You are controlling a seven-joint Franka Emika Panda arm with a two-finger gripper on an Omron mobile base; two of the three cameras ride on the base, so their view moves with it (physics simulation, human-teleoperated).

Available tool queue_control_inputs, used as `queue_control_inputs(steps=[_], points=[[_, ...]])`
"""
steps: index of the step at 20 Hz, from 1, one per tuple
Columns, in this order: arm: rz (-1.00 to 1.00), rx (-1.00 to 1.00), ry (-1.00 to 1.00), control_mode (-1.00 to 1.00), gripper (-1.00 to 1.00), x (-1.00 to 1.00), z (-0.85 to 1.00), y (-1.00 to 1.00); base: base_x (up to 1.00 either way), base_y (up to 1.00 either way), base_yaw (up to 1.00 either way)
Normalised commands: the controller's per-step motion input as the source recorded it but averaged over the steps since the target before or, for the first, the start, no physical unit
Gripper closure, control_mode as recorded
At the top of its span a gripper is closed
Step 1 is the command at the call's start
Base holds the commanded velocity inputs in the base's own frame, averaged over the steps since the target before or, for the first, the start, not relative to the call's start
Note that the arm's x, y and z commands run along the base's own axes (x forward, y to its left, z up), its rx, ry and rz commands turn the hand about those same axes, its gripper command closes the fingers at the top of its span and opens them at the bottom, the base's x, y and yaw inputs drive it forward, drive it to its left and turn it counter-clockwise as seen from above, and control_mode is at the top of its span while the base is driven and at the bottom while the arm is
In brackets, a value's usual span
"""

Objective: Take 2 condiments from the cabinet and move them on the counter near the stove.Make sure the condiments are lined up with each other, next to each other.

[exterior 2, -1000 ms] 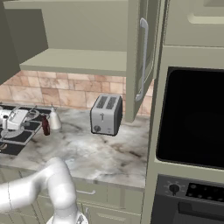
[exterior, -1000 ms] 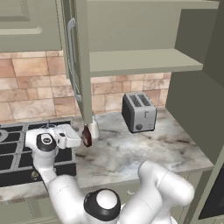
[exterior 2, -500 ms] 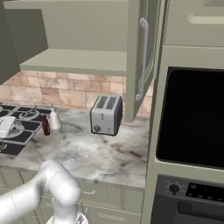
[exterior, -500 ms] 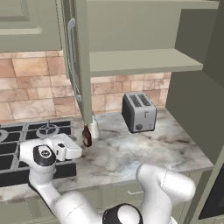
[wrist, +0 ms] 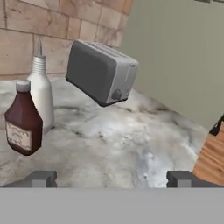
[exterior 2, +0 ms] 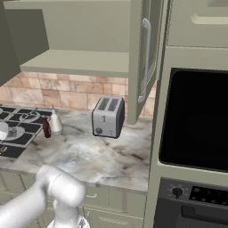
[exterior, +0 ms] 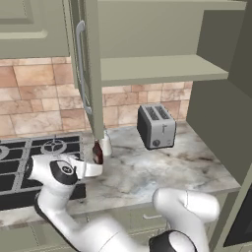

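Cabinet (exterior: 162, 69) hangs open at twelve o'clock above us, its shelf bare. Below it we see the counter (exterior 2: 102, 153), with the stove (exterior: 29, 162) at nine o'clock and a silver toaster (wrist: 100, 72) at two o'clock. The red-brown bottle (wrist: 22, 120) and white bottle (wrist: 41, 89) stand touching beside the stove. Our gripper (wrist: 111, 178) is spread apart, holding nothing.
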Motion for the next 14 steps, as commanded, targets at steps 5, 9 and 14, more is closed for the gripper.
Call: queue_control_inputs(steps=[5,9,14], points=[[0.16,0.12,0.31,-1.0,-1.0,-0.02,0.37,-0.11,0.0,0.0,0.0],[0.17,0.1,0.19,-1.0,-1.0,-0.11,0.24,-0.36,0.0,0.0,0.0],[0.18,0.08,0.13,-1.0,-1.0,-0.12,0.12,-0.54,0.0,0.0,0.0]])
